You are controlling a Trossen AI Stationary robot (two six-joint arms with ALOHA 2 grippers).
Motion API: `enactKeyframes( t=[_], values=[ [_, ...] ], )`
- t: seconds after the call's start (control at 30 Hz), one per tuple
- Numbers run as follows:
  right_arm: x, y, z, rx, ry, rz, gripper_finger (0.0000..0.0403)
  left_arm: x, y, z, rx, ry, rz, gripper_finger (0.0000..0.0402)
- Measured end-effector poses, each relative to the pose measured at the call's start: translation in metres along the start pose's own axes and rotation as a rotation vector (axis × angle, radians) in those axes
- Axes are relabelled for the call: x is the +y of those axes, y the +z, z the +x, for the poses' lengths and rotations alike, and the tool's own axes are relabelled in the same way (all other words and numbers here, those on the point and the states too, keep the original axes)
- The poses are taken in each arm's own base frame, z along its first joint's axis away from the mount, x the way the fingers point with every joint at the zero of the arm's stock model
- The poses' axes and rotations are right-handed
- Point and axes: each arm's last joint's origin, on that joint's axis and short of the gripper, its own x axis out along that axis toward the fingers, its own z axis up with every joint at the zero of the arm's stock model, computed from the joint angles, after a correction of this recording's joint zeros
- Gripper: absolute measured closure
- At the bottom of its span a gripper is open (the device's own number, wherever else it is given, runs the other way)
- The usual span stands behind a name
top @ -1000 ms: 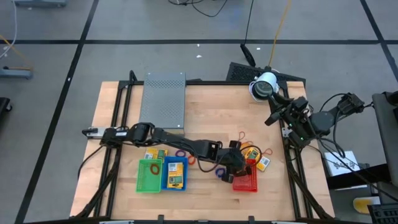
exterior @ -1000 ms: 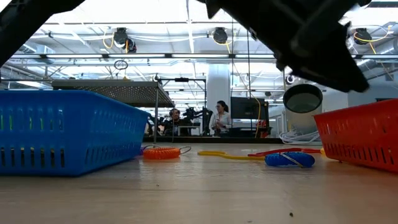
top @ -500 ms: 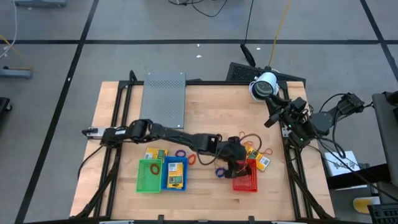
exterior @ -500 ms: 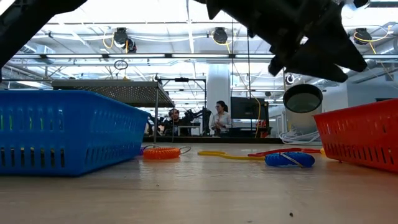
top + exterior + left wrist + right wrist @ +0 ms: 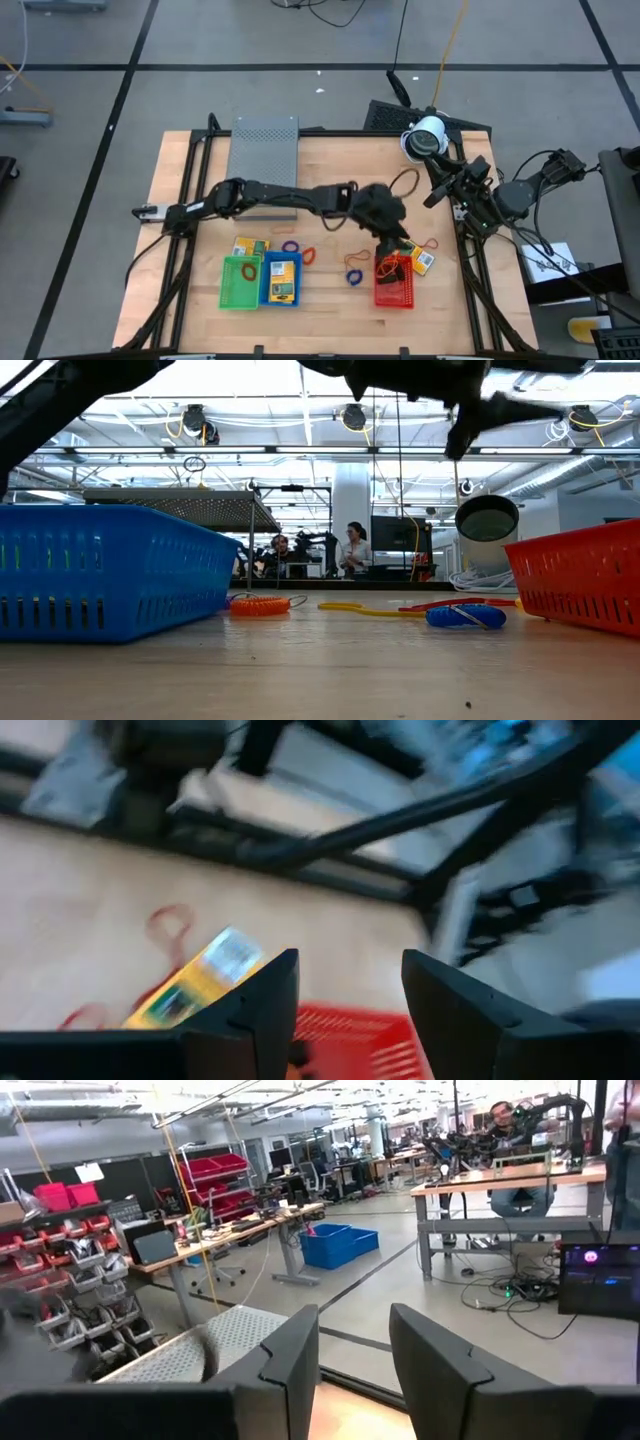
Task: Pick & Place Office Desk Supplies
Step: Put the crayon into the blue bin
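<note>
Wooden table [image 5: 340,160], two arms. Left gripper [image 5: 395,232]: raised just above the red basket [image 5: 394,290], fingers [image 5: 262,1010] parted with nothing between them. Yellow-orange packet [image 5: 200,982]: flat on the wood just beyond those fingers, beside the basket. Red band loop [image 5: 170,925]: near that packet. Blue band [image 5: 465,616] and orange band [image 5: 260,605]: on the table between red basket and blue basket [image 5: 281,279]. Right gripper [image 5: 440,190]: at the table's right edge, well apart from the supplies, fingers apart, empty.

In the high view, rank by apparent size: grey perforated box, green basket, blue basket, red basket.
1. Grey perforated box, clearly largest.
2. Green basket, blue basket and red basket look much alike; the left arm partly covers the red one, so no ranking.
</note>
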Motion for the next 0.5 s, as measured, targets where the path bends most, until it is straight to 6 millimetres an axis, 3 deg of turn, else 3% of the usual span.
enactKeyframes(
  t=[0.17, 0.37, 0.5],
  values=[
    [-0.008, 0.013, -0.005, -0.015, 0.024, -0.007, 0.0287, -0.003, 0.021, -0.021, -0.009, -0.101, 0.030, 0.0215],
    [-0.025, 0.045, -0.013, -0.060, 0.064, 0.016, 0.0287, -0.027, 0.044, -0.065, -0.015, 0.023, 0.131, 0.0215],
    [-0.028, 0.053, -0.016, -0.069, 0.094, -0.021, 0.0287, -0.033, 0.043, -0.086, 0.004, 0.092, 0.158, 0.0215]
  ],
)
